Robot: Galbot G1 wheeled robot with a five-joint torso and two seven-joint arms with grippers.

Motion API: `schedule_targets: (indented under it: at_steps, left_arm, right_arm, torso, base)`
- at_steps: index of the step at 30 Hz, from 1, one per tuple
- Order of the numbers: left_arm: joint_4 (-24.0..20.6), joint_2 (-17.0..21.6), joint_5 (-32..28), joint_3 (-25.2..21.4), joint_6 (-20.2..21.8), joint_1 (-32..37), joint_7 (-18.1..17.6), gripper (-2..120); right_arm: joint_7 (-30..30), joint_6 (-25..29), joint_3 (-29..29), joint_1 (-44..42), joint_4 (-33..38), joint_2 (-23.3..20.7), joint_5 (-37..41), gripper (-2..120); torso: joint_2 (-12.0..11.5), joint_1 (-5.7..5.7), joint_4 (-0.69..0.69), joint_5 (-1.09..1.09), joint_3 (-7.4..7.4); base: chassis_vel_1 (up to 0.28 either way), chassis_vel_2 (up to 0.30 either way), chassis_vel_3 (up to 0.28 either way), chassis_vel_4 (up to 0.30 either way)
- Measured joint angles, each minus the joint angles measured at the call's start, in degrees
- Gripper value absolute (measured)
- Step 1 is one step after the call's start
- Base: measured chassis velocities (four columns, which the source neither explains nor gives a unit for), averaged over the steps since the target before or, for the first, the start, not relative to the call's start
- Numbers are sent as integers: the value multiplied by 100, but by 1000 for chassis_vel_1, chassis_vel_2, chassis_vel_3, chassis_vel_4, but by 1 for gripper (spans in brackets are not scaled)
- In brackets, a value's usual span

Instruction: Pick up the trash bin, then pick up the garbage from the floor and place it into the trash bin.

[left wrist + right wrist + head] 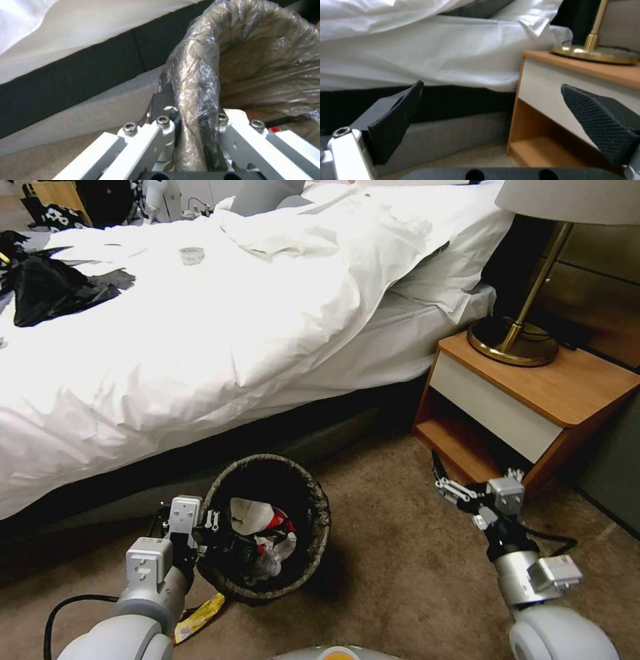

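Left gripper was clamped right onto the rim of the trash bin, fingers pinching the bag-lined edge between them, so it had a solid hold. That bin sat on the carpet next to the bed, already holding some garbage: white tissue, something red, crumpled stuff. One yellow wrapper lay on the floor just beside the bin, under the left arm. Right gripper hung wide open with nothing in it, over by the wooden nightstand with the brass lamp on top.
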Motion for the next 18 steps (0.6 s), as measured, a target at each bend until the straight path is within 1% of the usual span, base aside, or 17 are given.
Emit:
schedule_targets:
  at_steps: [13, 18]
  left_arm:
    - [0, 5, -18, -34, 29, -3, -1, 5]
    - [0, 3, -36, -45, 27, -32, -1, 5]
  right_arm:
    - [197, -32, -236, 162, -151, -27, -11, 100]
    - [261, -135, -292, 296, -226, -64, 17, 100]
  torso:
    - [0, 0, 0, 0, 1]
    - [0, 0, 1, 0, 0]
  base:
    - [0, 0, 0, 0]
    - [56, 47, 49, 45]
